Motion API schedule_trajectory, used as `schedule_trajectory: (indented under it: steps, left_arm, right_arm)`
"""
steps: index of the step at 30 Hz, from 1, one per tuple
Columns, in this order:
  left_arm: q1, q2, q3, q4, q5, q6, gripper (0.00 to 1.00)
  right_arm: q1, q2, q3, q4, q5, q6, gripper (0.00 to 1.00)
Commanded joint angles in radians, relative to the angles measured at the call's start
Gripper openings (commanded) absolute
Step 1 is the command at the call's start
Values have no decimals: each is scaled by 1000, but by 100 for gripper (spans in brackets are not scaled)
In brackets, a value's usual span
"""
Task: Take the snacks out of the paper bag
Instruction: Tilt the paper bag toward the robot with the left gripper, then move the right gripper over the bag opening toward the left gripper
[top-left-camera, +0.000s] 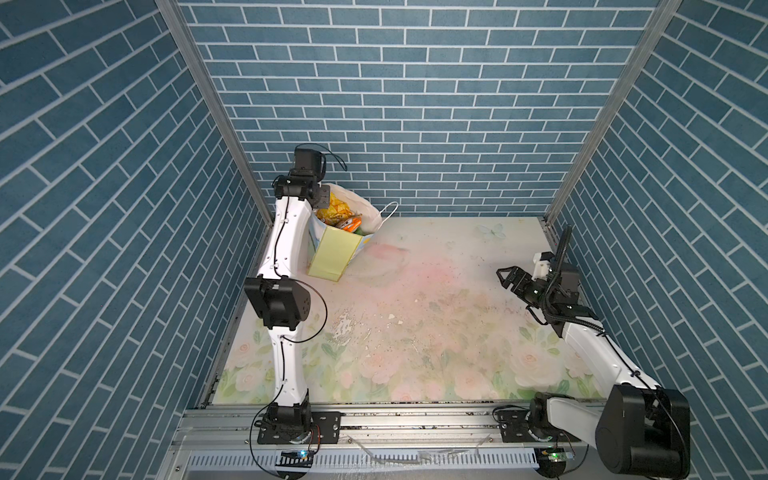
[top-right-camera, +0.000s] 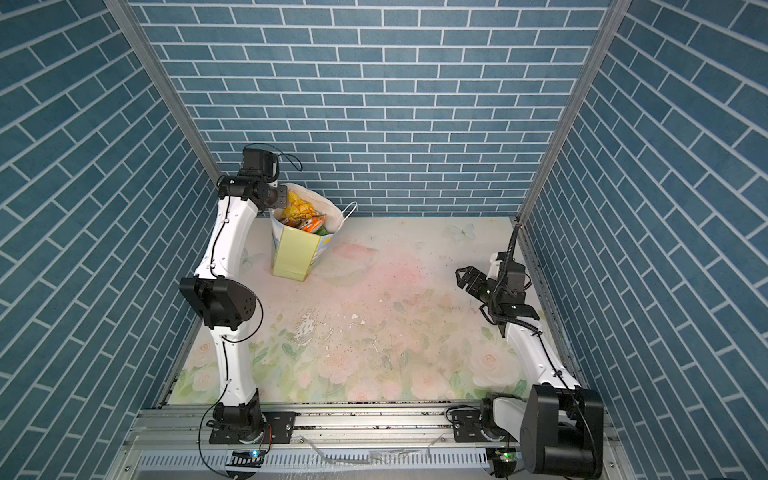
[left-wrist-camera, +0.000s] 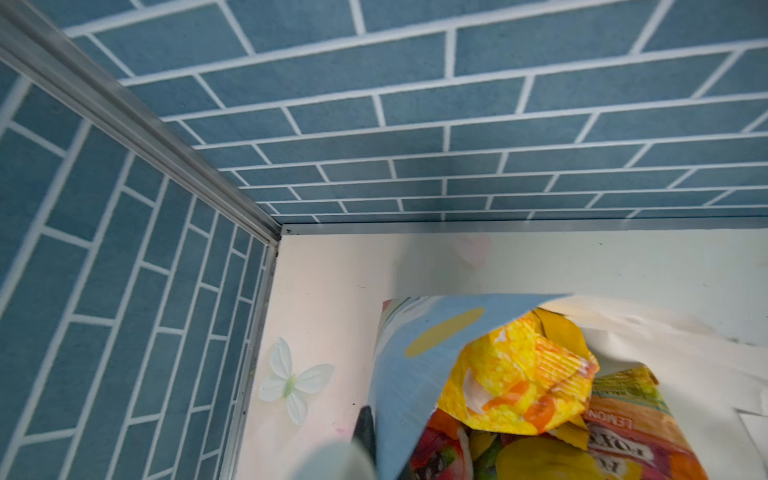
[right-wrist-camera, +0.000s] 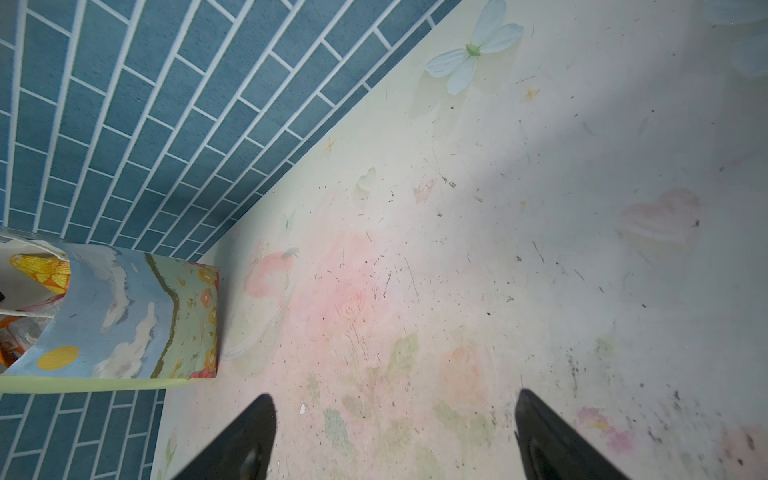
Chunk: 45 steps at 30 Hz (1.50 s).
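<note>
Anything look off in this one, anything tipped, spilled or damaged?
Nothing is spilled. The paper bag leans at the far left of the table, its rim pinched by the left gripper and its mouth pulled out of shape. The table's printed cover is worn: white peeled patches near the middle, with dark specks scattered around.

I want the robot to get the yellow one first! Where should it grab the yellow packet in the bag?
Pinch the yellow packet by its crumpled upper edge, coming from above through the paper bag's open mouth. It lies on top of the other snacks, sticking up highest, and the bag's tall walls block any sideways reach.
</note>
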Motion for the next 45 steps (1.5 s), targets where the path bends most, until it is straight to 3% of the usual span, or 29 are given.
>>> schedule_trajectory:
  steps: [1, 7, 17, 22, 28, 34, 45]
  left_arm:
    - [1, -58, 47, 157, -55, 19, 0]
    - [-20, -67, -82, 204, 32, -15, 0]
    - [-153, -115, -287, 259, 42, -16, 0]
    - [-170, -237, -476, 320, 163, -133, 0]
    - [-192, -403, -673, 399, 227, -181, 0]
    - [-208, -495, -745, 398, 257, -190, 0]
    - [-243, -593, -876, 458, 244, -218, 0]
  right_arm:
    - [2, 34, -14, 50, -30, 49, 89]
    - [3, 78, -17, 94, -67, 76, 87]
    - [44, 1, -20, 48, -31, 64, 86]
    - [166, -43, 11, 21, 55, 61, 84]
    - [335, -10, 76, 48, 118, 72, 82]
    - [491, 86, 174, 95, 135, 58, 79]
    - [704, 206, 372, 28, 204, -104, 70]
